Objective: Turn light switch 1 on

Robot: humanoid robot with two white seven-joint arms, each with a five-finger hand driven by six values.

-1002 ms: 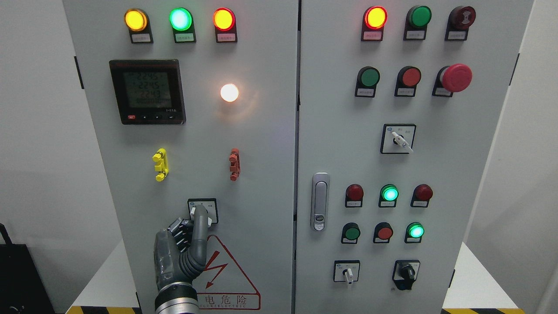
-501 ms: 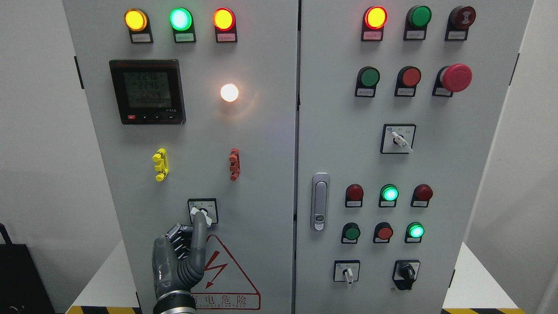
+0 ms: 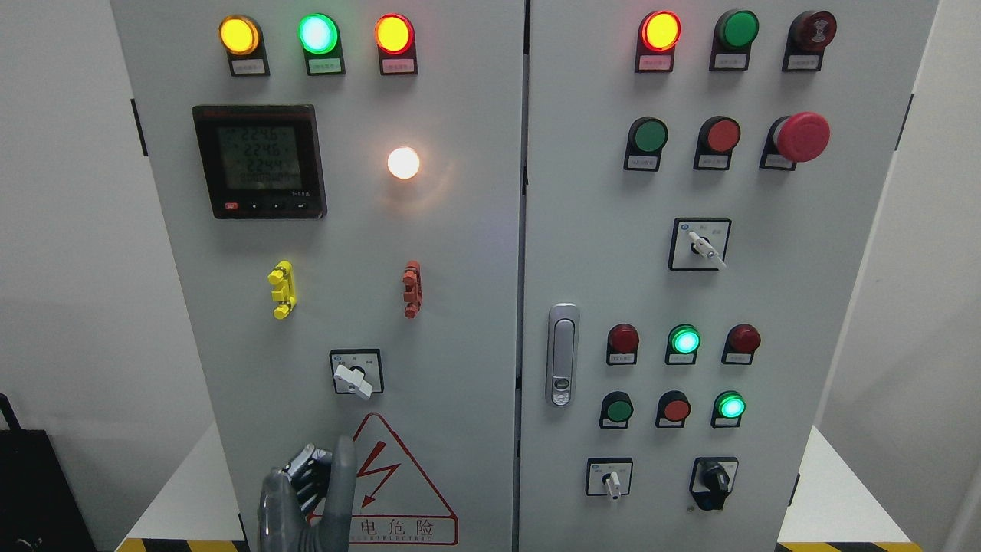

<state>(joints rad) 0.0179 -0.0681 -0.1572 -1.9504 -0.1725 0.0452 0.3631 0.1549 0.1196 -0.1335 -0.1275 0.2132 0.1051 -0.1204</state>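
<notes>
Light switch 1 (image 3: 354,379) is a white rotary knob in a black-framed square, low on the left cabinet door (image 3: 460,307). The knob sits tilted, its right end pointing down to the right. Above it a round white lamp (image 3: 403,162) glows. My left hand (image 3: 322,479) rises from the bottom edge below the switch, over the red warning triangle (image 3: 398,483). Its index finger (image 3: 342,460) points up and the other fingers are curled. It touches nothing and stands well clear of the knob. The right hand is out of sight.
A dark meter display (image 3: 259,161), yellow (image 3: 282,289) and red (image 3: 412,288) clips and lit indicator lamps (image 3: 317,33) fill the left door. The right door carries a handle (image 3: 563,354), push buttons, a red emergency stop (image 3: 802,136) and further rotary switches (image 3: 701,245).
My left hand has dropped away from the switch knob, where its index fingertip had rested, and now sits lower over the warning triangle. The knob is fully uncovered.
</notes>
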